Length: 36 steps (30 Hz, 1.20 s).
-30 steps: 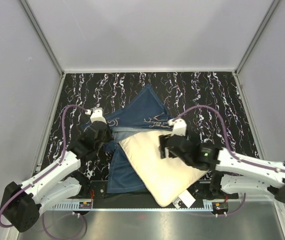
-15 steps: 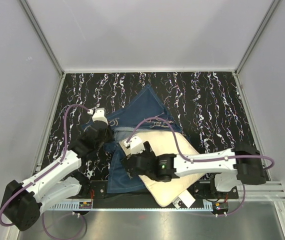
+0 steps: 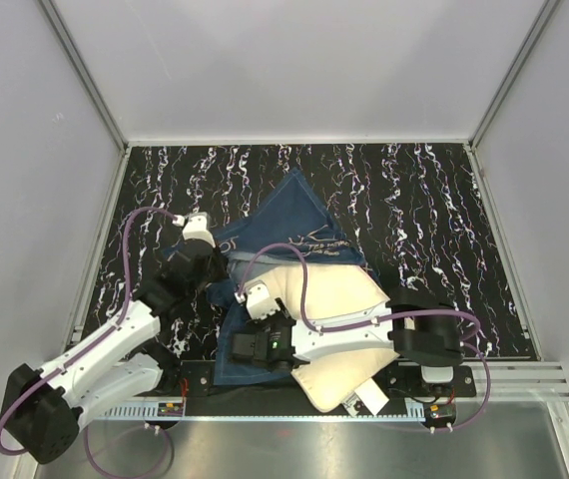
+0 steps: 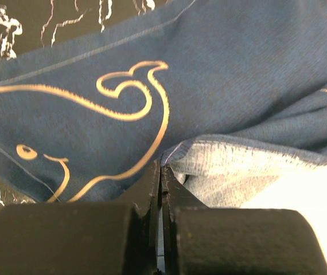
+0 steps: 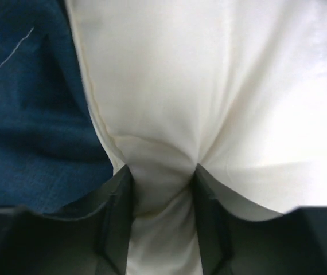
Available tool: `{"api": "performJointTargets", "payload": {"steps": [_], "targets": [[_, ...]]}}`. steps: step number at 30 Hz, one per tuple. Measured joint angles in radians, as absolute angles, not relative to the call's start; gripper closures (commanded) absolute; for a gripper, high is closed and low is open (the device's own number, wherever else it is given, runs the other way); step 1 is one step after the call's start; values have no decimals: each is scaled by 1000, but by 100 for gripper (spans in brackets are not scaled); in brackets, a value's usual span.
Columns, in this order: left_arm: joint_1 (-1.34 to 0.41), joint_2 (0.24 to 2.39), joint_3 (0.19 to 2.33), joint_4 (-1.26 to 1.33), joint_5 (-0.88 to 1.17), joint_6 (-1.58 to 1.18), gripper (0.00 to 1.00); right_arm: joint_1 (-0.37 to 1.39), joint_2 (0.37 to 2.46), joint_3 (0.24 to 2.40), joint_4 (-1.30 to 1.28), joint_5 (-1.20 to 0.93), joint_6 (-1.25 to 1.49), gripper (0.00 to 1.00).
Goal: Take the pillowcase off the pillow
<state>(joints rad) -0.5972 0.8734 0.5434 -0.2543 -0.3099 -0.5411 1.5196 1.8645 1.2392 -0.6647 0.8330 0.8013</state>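
Observation:
The navy pillowcase (image 3: pixel 286 212) with gold whale drawings lies crumpled on the table, and the cream pillow (image 3: pixel 339 289) sticks out of its open end toward the near edge. My left gripper (image 3: pixel 217 271) is shut on the pillowcase's hem (image 4: pixel 178 150), where the pale inner lining is folded out. My right arm reaches left across the pillow. Its gripper (image 3: pixel 243 347) is at the pillow's near-left edge, beside the blue cloth. In the right wrist view the gripper (image 5: pixel 162 177) is shut on a bunched fold of the pillow (image 5: pixel 209 86), with the pillowcase (image 5: pixel 26 114) to its left.
The black marbled tabletop (image 3: pixel 414 200) is enclosed by grey walls at the back and both sides. A metal rail (image 3: pixel 504 371) runs along the near edge. A small white tag (image 3: pixel 366 400) shows at the pillow's near corner. Purple cables loop over both arms.
My right arm has swung left across the pillow from its right side to its near-left edge, and its jaws have gone from open to pinching pillow fabric. The left gripper has stayed put.

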Motion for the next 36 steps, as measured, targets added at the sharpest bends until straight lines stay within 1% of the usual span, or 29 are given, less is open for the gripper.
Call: {"api": "performJointTargets", "payload": {"steps": [1,3,11,14,20,24,30,36], "targets": [[-597,871,548,-255,-310,-539,100,1520,1866,1239,-682,847,832,84],[-597,870,554,-256,-310,-538,100,1520,1864,1234,-704,868,890,100],[-562,865,561,-274,-302,-530,100,1520,1802,1193,-752,881,1045,100],[-496,870,574,-281,-247,-532,100,1523,1682,1171,-844,878,1100,100],[-338,912,629,-263,-44,-572,100,1525,1293,1170,-1014,929,1195,100],[-301,952,697,-222,75,-593,100,1526,1151,1169,-1086,965,1287,100],[-187,978,709,-211,183,-617,100,1530,1129,1127,-1104,983,1466,100],[-57,1009,694,-223,225,-646,100,1532,1129,1115,-1094,987,1533,100]]}}
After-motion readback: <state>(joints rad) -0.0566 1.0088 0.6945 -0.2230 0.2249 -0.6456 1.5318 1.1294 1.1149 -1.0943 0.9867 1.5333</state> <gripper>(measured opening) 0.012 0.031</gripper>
